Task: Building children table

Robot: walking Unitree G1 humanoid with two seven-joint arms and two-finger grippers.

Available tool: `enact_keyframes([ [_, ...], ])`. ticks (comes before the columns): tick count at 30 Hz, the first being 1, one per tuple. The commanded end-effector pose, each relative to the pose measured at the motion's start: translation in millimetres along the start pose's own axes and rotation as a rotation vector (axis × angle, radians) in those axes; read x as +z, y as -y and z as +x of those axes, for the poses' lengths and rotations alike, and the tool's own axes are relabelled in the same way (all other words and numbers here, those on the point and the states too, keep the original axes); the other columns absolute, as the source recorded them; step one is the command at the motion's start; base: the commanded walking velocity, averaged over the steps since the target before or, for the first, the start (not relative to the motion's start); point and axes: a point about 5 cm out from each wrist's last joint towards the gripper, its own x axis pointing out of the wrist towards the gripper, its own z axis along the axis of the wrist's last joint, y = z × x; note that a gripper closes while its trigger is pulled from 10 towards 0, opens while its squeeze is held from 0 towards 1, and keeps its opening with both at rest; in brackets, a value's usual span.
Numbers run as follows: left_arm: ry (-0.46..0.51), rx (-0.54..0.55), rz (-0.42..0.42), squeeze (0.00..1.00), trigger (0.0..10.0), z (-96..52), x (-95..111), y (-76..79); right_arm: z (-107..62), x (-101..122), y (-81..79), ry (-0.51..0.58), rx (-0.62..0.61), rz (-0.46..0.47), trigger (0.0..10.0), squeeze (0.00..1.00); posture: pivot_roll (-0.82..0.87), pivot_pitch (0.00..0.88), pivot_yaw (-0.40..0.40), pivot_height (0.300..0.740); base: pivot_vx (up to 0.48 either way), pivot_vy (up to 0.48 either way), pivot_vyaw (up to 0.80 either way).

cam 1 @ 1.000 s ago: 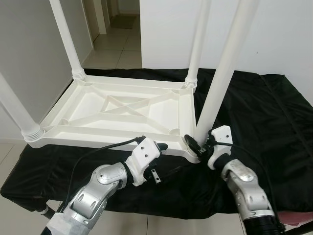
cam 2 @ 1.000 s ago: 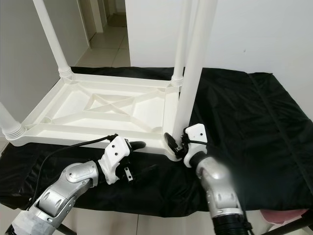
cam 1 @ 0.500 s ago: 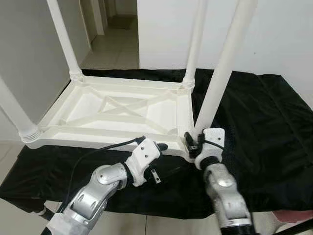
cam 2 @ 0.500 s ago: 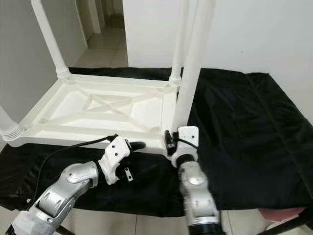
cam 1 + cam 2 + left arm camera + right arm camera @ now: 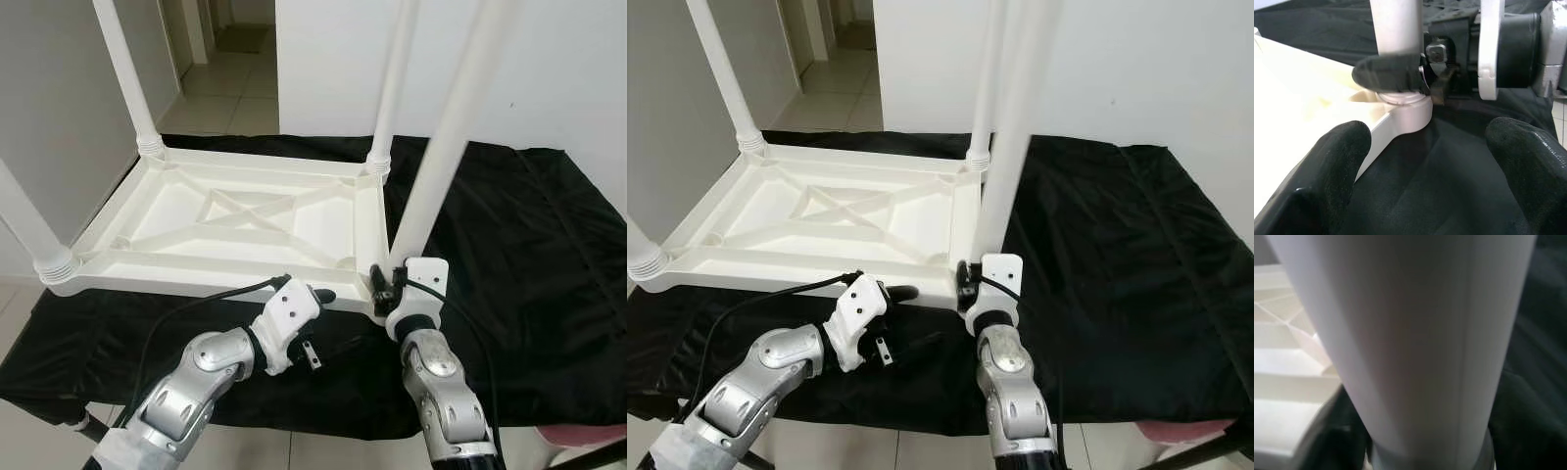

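A white plastic children's table [image 5: 196,279] lies upside down on a black cloth, with its legs standing up. My right gripper [image 5: 385,284] is at the base of the near right leg [image 5: 446,157], where the leg meets its corner socket [image 5: 1405,105]. It is shut on the leg, and one black finger [image 5: 1388,72] crosses the leg's front. The leg [image 5: 1410,342] sits very close in the right wrist view. My left gripper [image 5: 1427,166] is open just in front of the table's front rim, low over the cloth, left of that corner and holding nothing.
The other legs stand at far left [image 5: 122,73], far right [image 5: 392,83] and near left [image 5: 24,220]. The black cloth [image 5: 529,245] stretches to the right of the table. A tiled hallway [image 5: 225,88] opens behind, beside a white wall.
My right arm has swung in from the right to stand straight in front of the near right leg, its wrist turned around the leg. The left arm has stayed put.
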Motion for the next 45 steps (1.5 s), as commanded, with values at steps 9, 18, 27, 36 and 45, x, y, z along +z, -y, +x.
enact_keyframes([
  [9, -0.007, -0.032, 0.016, 0.0, 10.0, -2.1, 0, 3.7, 0.7, -3, 9.5, -0.029, 0.134, 0.038, 10.0, 0.0, -0.1, 0.051, 0.034, 0.74, 0.0, 0.0, 0.0],
  [18, -0.012, -0.021, 0.028, 0.0, 10.0, -3.2, 0, 1.4, 8.5, 5, 7.6, 0.004, 0.339, -0.03, 10.0, 0.0, -0.08, 0.047, 0.026, 0.74, 0.0, 0.0, 0.0],
  [27, -0.019, -0.016, 0.043, 0.0, 10.0, -3.5, 0, 0.6, 13.0, 10, 6.3, 0.025, 0.436, -0.066, 10.0, 0.0, -0.07, 0.039, 0.017, 0.74, 0.0, 0.0, 0.0],
  [36, -0.018, -0.006, 0.052, 0.0, 10.0, -4.6, 2, -2.7, 18.3, 16, 14.7, 0.038, 0.501, -0.142, 10.0, 0.0, -0.06, 0.039, 0.003, 0.74, 0.0, 0.0, 0.0],
  [45, -0.006, -0.011, 0.06, 0.0, 10.0, -0.4, 5, -2.3, 18.8, 17, 22.4, 0.027, 0.615, -0.205, 10.0, 0.0, -0.07, 0.028, 0.003, 0.74, 0.0, 0.0, 0.0],
])
